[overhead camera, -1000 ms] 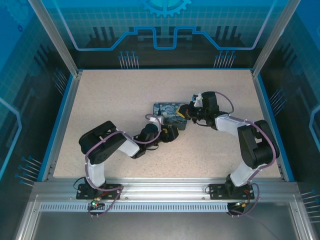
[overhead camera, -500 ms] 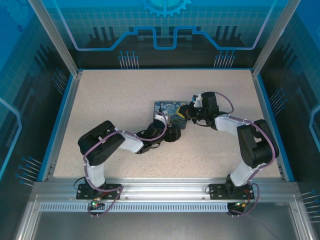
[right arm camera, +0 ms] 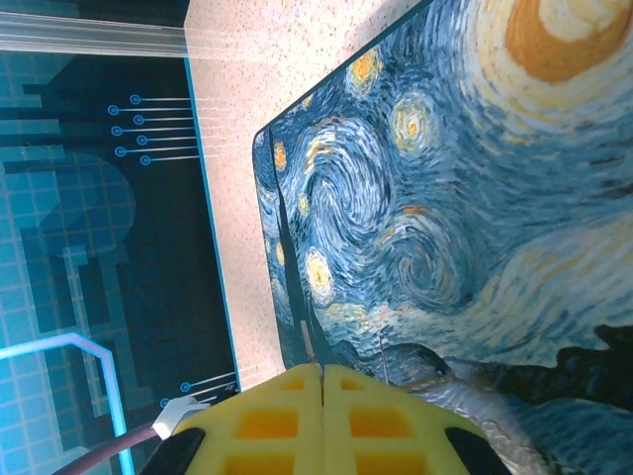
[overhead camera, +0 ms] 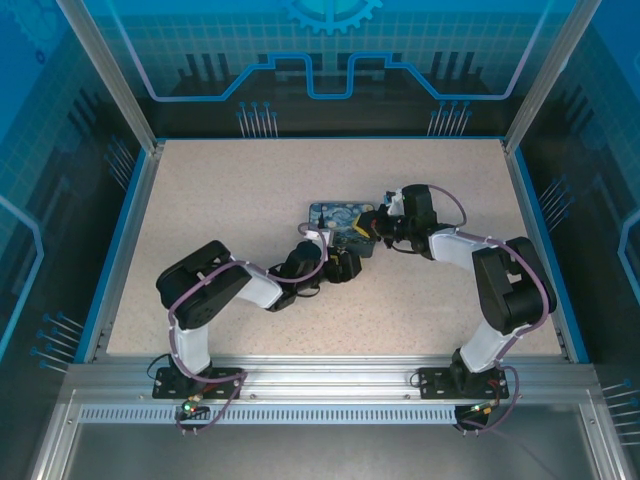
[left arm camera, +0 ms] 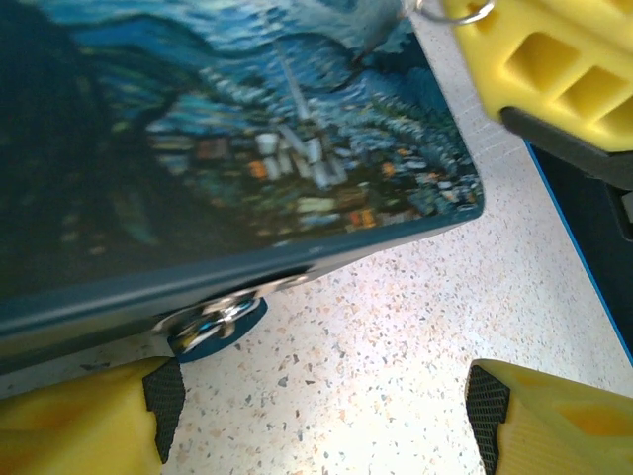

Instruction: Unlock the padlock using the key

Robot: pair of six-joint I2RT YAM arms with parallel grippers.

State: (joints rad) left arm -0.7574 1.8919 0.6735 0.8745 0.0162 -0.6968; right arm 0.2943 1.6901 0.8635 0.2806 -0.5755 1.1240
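A box (overhead camera: 335, 218) lies flat at the table's middle, its blue-swirl face (right arm camera: 445, 198) up and its dark side (left arm camera: 148, 297) toward my left wrist camera. A shiny metal fitting on a blue disc (left arm camera: 212, 319) sits at the foot of that side. My left gripper (overhead camera: 346, 264) (left arm camera: 321, 406) is open just in front of the box, with bare table between its fingers. My right gripper (overhead camera: 372, 226) (right arm camera: 321, 371) is shut at the box's right edge, and a thin key blade (right arm camera: 308, 336) sticks out from between its pads. A small key ring (left arm camera: 463, 12) shows beside the right fingers (left arm camera: 554, 59).
The speckled table (overhead camera: 230, 200) is bordered by a blue rim (overhead camera: 125, 240) and transparent walls. A grey, silvery piece (right arm camera: 475, 411) shows on the box's face beside the right fingers.
My left forearm swung slightly toward the box and eased back; its gripper stays in front of the box. The right gripper has held its place at the box's right edge.
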